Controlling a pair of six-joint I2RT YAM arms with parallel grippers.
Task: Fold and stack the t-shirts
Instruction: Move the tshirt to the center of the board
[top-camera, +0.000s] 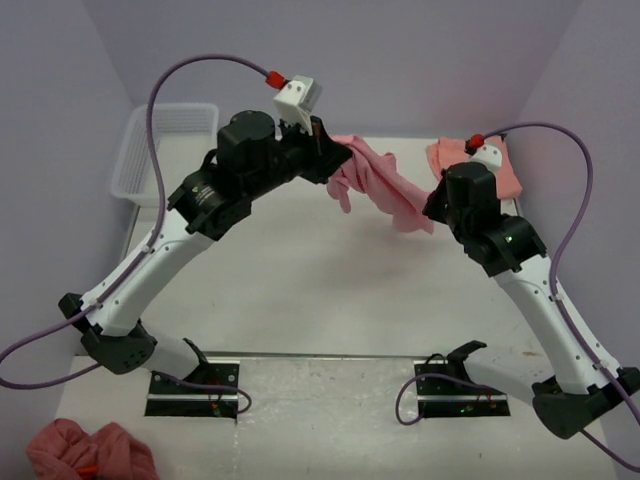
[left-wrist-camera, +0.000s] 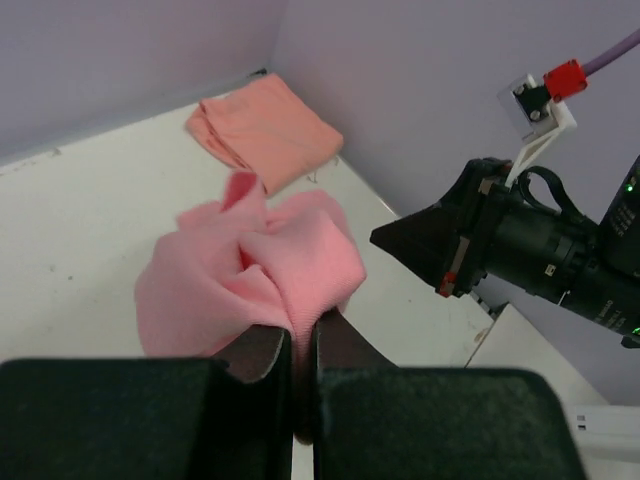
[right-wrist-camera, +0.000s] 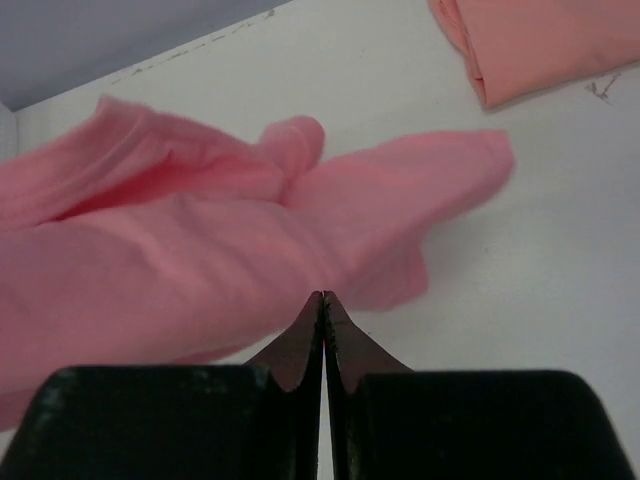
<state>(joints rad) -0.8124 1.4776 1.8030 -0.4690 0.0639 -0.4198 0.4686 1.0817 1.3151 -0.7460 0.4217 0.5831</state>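
The rose-pink t-shirt (top-camera: 385, 185) hangs crumpled above the table's far middle. My left gripper (top-camera: 335, 158) is shut on one bunched end of it; in the left wrist view the cloth (left-wrist-camera: 250, 270) is pinched between the jaws of that gripper (left-wrist-camera: 300, 335). My right gripper (top-camera: 432, 208) is shut, its tips (right-wrist-camera: 322, 296) at the shirt's lower edge (right-wrist-camera: 200, 260), with no cloth seen between them. The salmon-orange t-shirt (top-camera: 505, 172) lies folded at the back right corner and also shows in the left wrist view (left-wrist-camera: 265, 130) and the right wrist view (right-wrist-camera: 540, 45).
A white wire basket (top-camera: 160, 150) stands at the back left against the wall. A heap of reddish cloth (top-camera: 90, 450) lies at the near left, in front of the arm bases. Lilac walls close in the table on three sides.
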